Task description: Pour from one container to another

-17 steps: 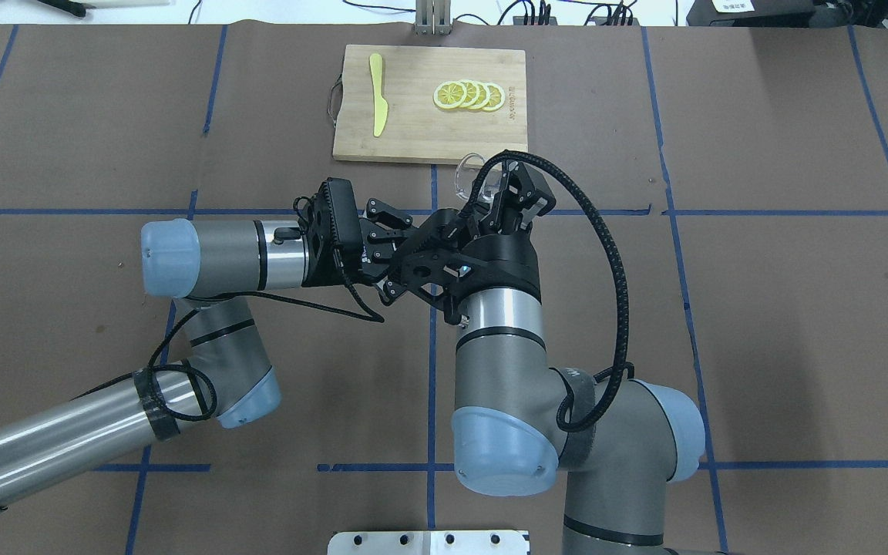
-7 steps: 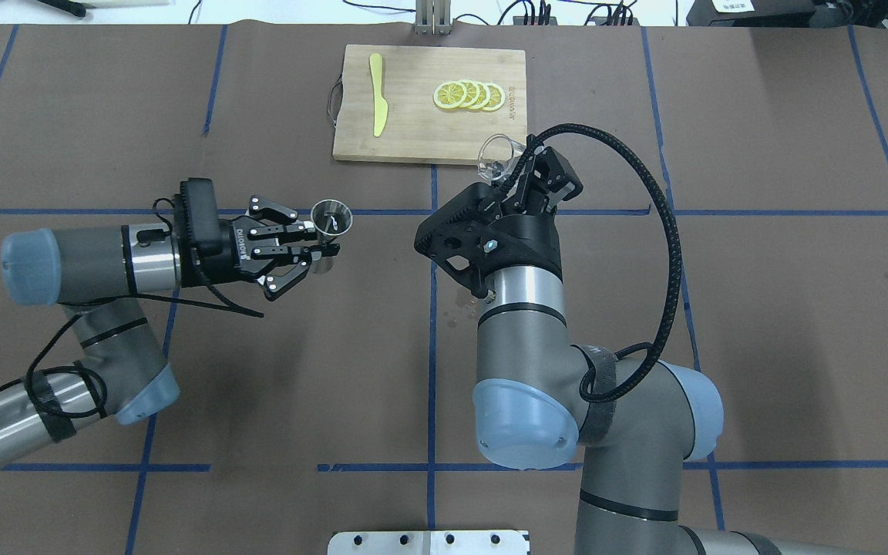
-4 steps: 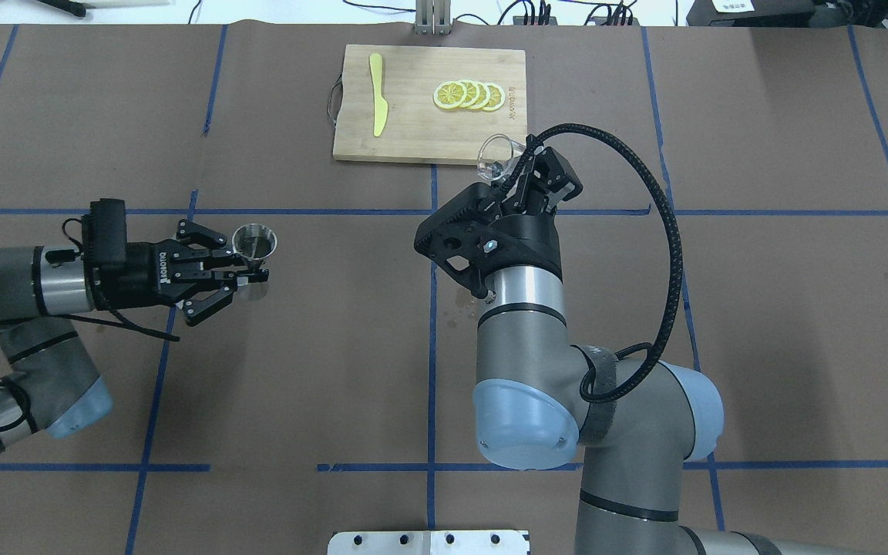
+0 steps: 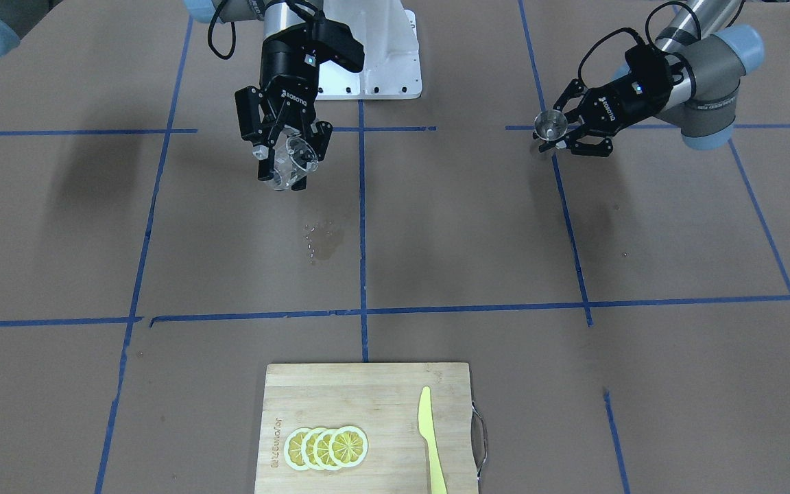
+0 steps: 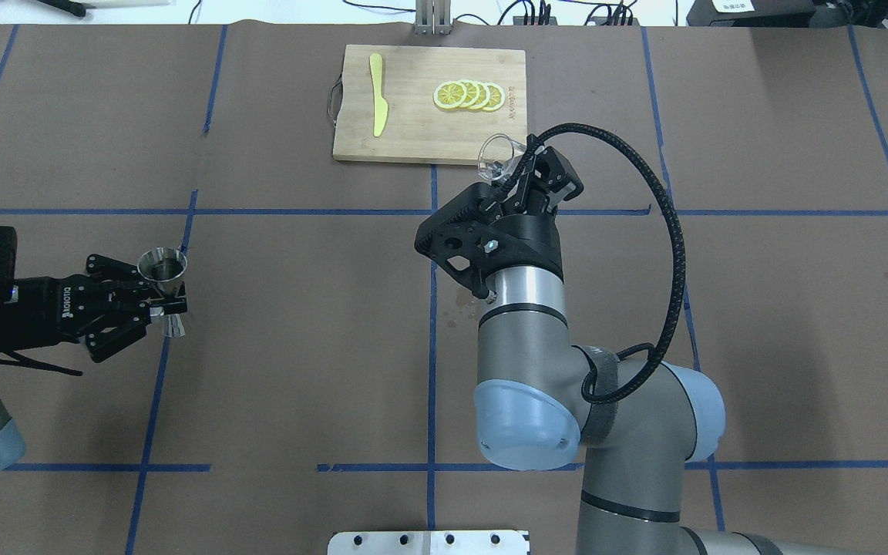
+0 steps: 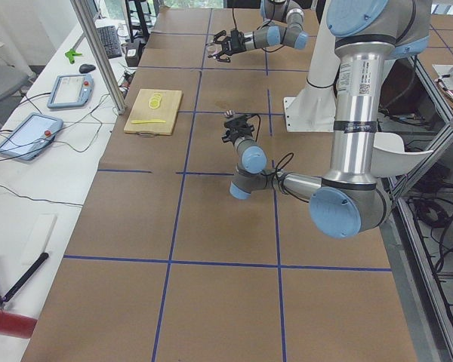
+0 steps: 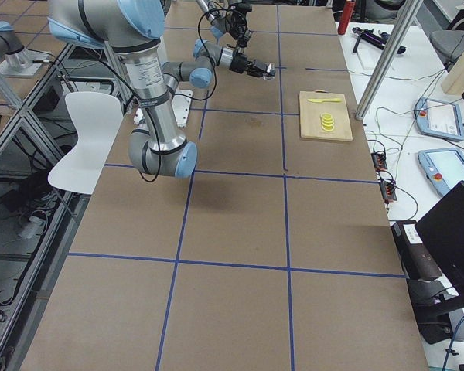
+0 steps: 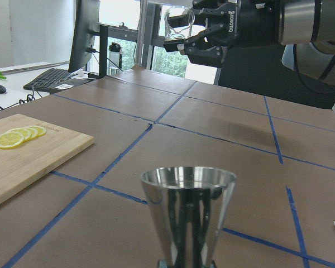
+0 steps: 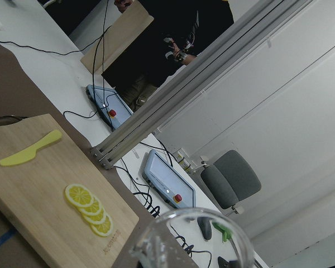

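Over brown table (image 5: 721,308): L pincer (image 5: 156,302) grips steel jigger (image 5: 162,264) mid-waist, R pincer (image 5: 515,174) clamps glass cup (image 5: 495,153).

- The table (image 5: 760,308) is viewed from overhead behind the robot and steeply from across.
- Both ends are covered lengthwise.
- The cutting board (image 4: 367,398) is caught in every view.

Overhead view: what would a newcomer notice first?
The two arms stand far apart, each holding a vessel: the left gripper clamps a metal jigger at its waist left of the table's middle, and the right gripper holds a clear glass cup mid-table, just short of the cutting board. On that board lie lemon slices and a yellow knife. The front view adds a wet patch near the table's middle.
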Tool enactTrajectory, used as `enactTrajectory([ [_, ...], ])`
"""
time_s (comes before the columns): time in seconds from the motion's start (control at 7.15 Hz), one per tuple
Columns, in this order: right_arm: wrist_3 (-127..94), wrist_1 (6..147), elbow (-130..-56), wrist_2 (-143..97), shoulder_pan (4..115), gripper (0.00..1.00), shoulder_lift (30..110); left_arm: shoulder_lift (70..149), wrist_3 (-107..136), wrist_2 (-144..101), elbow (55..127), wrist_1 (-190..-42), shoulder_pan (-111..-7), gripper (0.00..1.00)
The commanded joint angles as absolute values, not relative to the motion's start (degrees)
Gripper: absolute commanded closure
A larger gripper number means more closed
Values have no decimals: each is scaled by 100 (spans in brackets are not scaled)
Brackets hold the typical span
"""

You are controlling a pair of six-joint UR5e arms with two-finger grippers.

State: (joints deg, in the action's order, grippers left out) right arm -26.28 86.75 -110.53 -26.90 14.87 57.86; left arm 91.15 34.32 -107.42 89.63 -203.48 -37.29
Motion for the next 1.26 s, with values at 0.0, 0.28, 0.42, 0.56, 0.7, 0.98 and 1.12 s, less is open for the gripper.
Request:
enactTrajectory([
  [0.0,-2628,8675,-11065,-2689,1494,100,5801,8817,3743,-10267,8991,-20583,-3656,100],
  [0.28,-2628,8675,-11065,-2689,1485,100,5801,8675,3753,-9933,8991,-20751,-3438,100],
  [0.42,-2628,8675,-11074,-2689,1494,100,5809,8675,3753,-9610,9000,-20768,-3088,100],
  [0.56,-2628,8675,-11092,-2698,1503,100,5810,8666,3753,-9032,9000,-20777,-2650,100],
  [0.7,-2628,8684,-11100,-2698,1503,100,5810,8657,3753,-8287,9000,-20777,-2167,100],
  [0.98,-2628,8675,-11109,-2689,1503,100,5810,8352,3683,-6820,9070,-20777,-1454,100],
  [1.12,-2628,8675,-11109,-2689,1503,100,5810,8254,3430,-6081,9105,-20777,-1207,100],
])
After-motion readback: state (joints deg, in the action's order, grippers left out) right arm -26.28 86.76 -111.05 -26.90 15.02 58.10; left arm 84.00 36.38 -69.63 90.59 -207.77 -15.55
